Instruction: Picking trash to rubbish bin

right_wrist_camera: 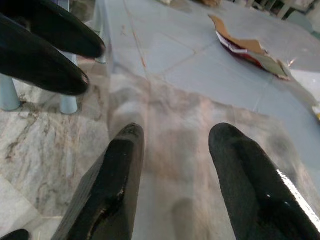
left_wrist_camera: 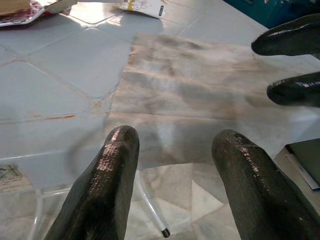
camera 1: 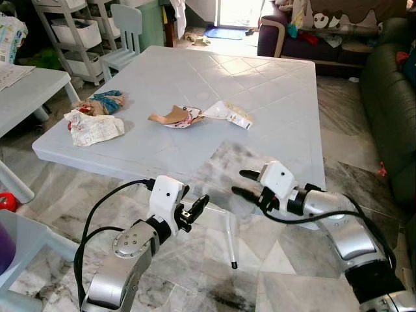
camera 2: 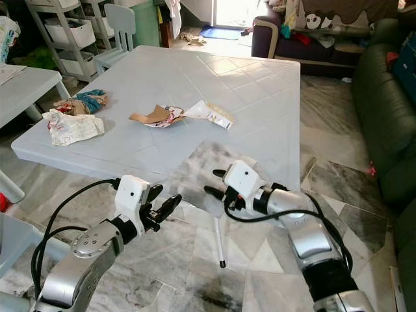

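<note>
Pale blue plastic table (camera 1: pixel 273 97), square, surface moulded in a shallow diamond grid, standing on veined grey marble floor tiles (camera 1: pixel 214 273). On its left part: crumpled white printed paper (camera 1: pixel 93 127), with a wad of blue and red patterned wrapper (camera 1: pixel 104 102) just behind it. Near the middle: a torn piece of brown card with a red-printed lining (camera 1: pixel 174 116), touching a flattened white carton strip (camera 1: pixel 229 114) to its right. At the near edge: a clear plastic sheet (camera 1: pixel 227 170), thin, smudged grey-brown, overhanging the table rim — both grippers are beside it. Left gripper (camera 1: pixel 193 209), white housing on a silver arm, black cable looped below, sits just in front of the table edge; fingers (left_wrist_camera: pixel 107 175) parted, nothing between them. Right gripper (camera 1: pixel 246 182), same build, reaches in from the right at the sheet's near edge; fingers (right_wrist_camera: pixel 120 170) spread apart, empty, hovering over the film. Right background: dark sofa (camera 1: pixel 390 110).
</note>
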Robot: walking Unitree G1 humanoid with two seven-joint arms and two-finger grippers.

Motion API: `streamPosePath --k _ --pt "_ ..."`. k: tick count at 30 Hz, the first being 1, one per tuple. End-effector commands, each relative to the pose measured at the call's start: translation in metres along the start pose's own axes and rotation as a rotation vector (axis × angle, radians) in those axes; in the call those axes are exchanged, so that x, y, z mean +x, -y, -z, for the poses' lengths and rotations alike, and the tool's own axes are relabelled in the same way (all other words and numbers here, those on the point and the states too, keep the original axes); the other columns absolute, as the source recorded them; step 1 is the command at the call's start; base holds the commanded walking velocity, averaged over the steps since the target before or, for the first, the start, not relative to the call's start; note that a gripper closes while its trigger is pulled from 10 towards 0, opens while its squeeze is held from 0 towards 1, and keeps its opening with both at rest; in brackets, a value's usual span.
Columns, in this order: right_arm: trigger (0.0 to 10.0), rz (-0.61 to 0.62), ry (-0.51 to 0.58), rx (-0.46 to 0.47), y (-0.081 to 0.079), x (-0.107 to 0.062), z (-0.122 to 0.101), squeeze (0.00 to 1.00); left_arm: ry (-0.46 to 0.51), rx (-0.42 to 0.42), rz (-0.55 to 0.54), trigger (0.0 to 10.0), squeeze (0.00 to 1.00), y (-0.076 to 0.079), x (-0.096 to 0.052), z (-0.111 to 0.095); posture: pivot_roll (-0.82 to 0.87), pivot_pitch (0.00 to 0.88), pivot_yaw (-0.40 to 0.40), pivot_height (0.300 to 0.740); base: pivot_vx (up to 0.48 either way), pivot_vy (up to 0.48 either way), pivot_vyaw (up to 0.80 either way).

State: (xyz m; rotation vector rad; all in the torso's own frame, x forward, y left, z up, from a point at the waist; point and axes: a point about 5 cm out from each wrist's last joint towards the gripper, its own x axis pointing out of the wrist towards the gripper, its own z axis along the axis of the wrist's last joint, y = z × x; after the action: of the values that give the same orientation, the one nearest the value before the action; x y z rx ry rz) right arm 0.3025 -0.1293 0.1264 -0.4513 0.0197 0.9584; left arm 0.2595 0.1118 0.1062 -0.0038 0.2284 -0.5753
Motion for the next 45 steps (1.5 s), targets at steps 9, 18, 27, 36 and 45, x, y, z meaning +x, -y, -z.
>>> streamPosePath --k 9,18,27,36,45 --pt "10.0 -0.051 0.004 -0.036 -0.023 0.007 -0.005 1.0 -0.02 0.019 0.004 10.0 0.0 -0.001 -0.002 0.003 -0.06 0.033 -0.029 0.74 0.0 0.0 0.0" --pt "10.0 0.001 0.005 -0.071 -0.026 0.01 -0.006 1.0 -0.02 0.025 -0.002 10.0 0.0 -0.003 -0.001 0.002 -0.07 0.027 -0.026 0.74 0.0 0.0 0.0" --pt "10.0 0.029 -0.073 -0.049 -0.037 0.02 0.017 0.0 -0.017 0.026 0.006 10.0 0.0 -0.001 0.001 0.003 -0.07 0.025 -0.031 0.74 0.0 0.0 0.0" --pt "4.4 0.092 -0.169 -0.05 -0.034 0.027 0.037 0.0 -0.013 0.019 0.007 10.0 0.0 0.002 0.001 0.003 -0.06 0.029 -0.037 0.74 0.0 0.0 0.0" --pt "0.0 0.16 -0.195 -0.005 -0.025 0.029 0.045 0.0 -0.012 0.018 0.002 10.0 0.0 0.001 0.001 0.003 -0.06 0.031 -0.038 0.74 0.0 0.0 0.0"
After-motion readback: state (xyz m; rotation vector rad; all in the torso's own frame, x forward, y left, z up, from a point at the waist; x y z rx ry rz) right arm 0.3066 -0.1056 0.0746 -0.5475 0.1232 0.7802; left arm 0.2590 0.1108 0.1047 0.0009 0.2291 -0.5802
